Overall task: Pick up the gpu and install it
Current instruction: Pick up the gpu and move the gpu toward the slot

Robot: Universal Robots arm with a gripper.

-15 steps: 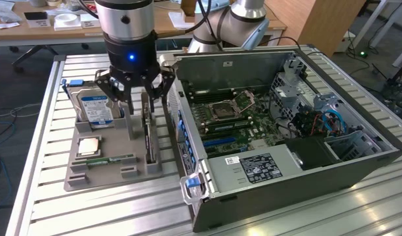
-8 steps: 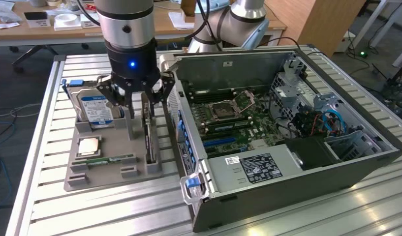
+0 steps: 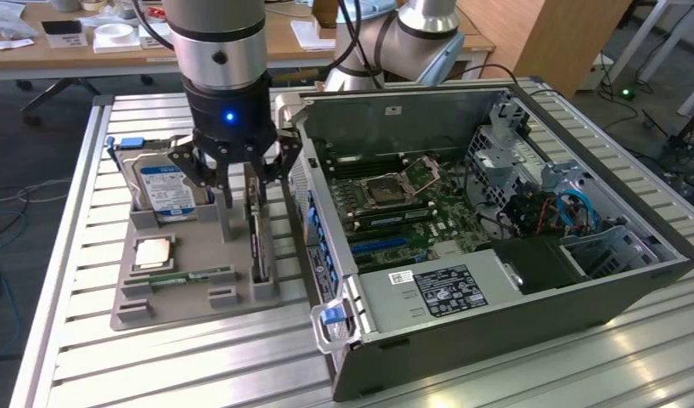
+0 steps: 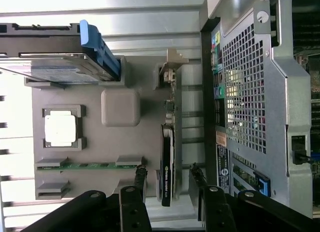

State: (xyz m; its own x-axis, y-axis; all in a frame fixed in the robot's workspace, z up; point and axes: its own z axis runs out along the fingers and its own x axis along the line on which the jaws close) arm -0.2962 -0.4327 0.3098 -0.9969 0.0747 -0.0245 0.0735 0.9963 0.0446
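Observation:
The gpu (image 3: 257,248) is a thin dark card standing on edge in a slot of the grey holder tray (image 3: 143,310), close to the computer case. In the wrist view the gpu (image 4: 167,164) runs lengthwise, with its pale metal bracket (image 4: 171,74) at the far end. My gripper (image 3: 244,191) hangs straight over the card, open. Its two black fingertips (image 4: 141,178) stand one on each side of the card's dark end, and the gripper (image 4: 168,181) is not closed on it.
The tray also holds a silver hard drive (image 3: 166,187) with a blue-white label, a square processor chip (image 3: 154,252) and a green memory stick (image 3: 194,276). The open computer case (image 3: 528,280) lies right beside the tray, with its motherboard (image 3: 403,208) exposed. Both rest on a slatted metal table (image 3: 154,365).

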